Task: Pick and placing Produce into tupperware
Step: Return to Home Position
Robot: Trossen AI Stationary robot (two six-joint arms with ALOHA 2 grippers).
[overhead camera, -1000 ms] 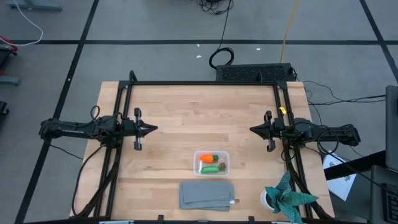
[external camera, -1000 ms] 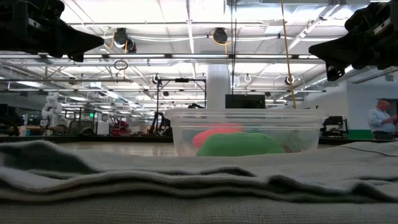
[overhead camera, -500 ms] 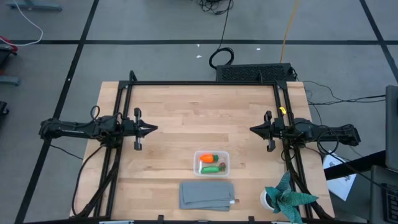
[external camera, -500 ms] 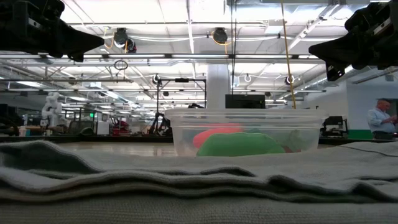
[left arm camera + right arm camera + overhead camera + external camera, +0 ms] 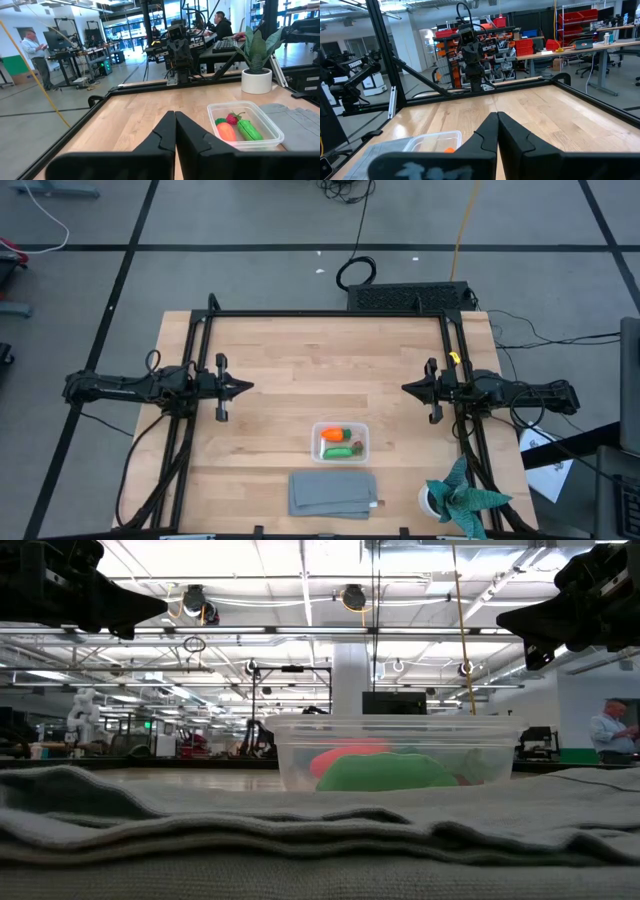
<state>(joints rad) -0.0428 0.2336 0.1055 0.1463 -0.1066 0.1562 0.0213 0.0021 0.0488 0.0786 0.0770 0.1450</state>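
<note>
No legible txt or labels.

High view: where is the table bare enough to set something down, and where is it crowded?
Bare: the wide strip between left arm and right arm; also the patch left of the cloth. Crowded: near edge, tub close to cloth, plant at the right corner.

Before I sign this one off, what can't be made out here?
High view: the strawberry is too small to identify; only the left wrist view shows it clearly.
Low view: the grey cloth hides the tupperware's base, and the strawberry cannot be picked out through its wall.
Right wrist view: the shut right gripper covers much of the tupperware; just a speck of carrot shows.
</note>
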